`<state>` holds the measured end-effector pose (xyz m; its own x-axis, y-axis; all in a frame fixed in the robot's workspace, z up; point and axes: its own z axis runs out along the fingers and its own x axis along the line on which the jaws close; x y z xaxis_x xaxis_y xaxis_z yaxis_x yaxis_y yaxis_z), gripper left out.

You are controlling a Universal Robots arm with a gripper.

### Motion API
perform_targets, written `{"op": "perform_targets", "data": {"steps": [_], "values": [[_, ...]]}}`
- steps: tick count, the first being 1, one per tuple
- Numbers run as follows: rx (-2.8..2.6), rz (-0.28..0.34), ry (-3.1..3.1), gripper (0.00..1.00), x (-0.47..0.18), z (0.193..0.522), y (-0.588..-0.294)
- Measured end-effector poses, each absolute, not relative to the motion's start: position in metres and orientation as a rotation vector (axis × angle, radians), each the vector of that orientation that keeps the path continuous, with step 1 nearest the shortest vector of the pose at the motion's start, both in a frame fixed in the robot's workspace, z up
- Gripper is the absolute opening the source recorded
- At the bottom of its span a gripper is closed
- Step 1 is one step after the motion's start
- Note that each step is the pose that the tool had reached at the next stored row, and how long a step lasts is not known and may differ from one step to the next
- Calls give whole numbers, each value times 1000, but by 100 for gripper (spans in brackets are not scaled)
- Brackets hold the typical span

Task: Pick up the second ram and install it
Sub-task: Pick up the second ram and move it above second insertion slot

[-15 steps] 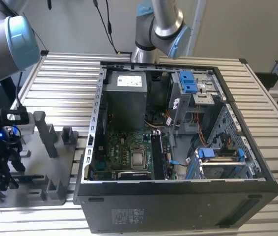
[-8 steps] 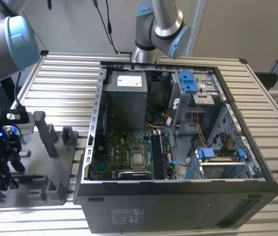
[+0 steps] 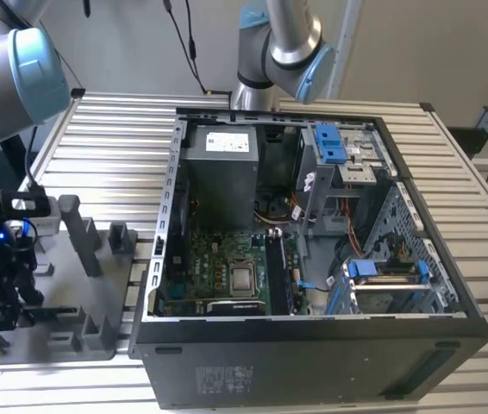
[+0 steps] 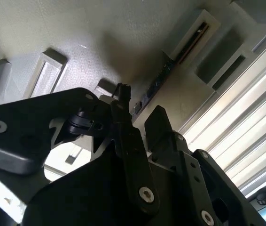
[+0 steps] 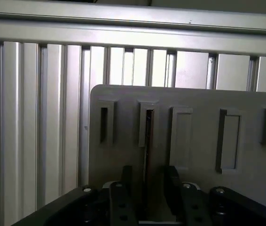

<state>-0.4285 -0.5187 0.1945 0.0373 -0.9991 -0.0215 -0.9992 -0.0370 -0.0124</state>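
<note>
Straddling the memory stick [image 5: 146, 136], the gripper [image 5: 147, 171] sits low over the grey tray [image 5: 196, 101] with one finger on each side of the stick's thin edge. In the first wrist view a sliver of tray shows between each finger and the stick, so the jaws are spread and grip nothing. The stick stands on edge in a narrow slot of the tray, among a row of similar raised slots. In the second wrist view the stick [image 4: 170, 70] runs as a dark strip from its slot toward the gripper [image 4: 140, 115], passing between the two black fingers [image 4: 159, 123].

In the exterior view the arm [image 3: 11, 69] reaches down at the exterior view's left, and its dark gripper [image 3: 7, 293] hangs close above the tray [image 3: 63, 341], which carries several upright posts. The tray lies on a slatted metal table [image 3: 123, 138], just beside an open computer case [image 3: 313, 362]. Inside the case the green board [image 3: 218, 259] lies flat, with a grey box and blue-tabbed brackets farther back. A second arm [image 3: 278, 43] stands behind the case, well apart from the tray.
</note>
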Motion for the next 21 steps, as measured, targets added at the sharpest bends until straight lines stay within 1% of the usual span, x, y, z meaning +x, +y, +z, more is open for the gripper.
{"op": "perform_targets", "data": {"steps": [1,2,3,4,5,7,8,9,10,21], "values": [[-2245,11,2163,33,-428,194,-519],[-2245,11,2163,33,-428,194,-519],[-2245,11,2163,27,-428,194,-519],[-2245,11,2163,27,-428,194,-519],[-2245,11,2163,21,-428,194,-519],[-2245,11,2163,21,-428,194,-519],[-2245,11,2163,18,-428,194,-519],[-2245,11,2163,18,-428,194,-519],[-2245,11,2163,14,-428,194,-519],[-2246,11,2163,14,-428,194,-519]]}}
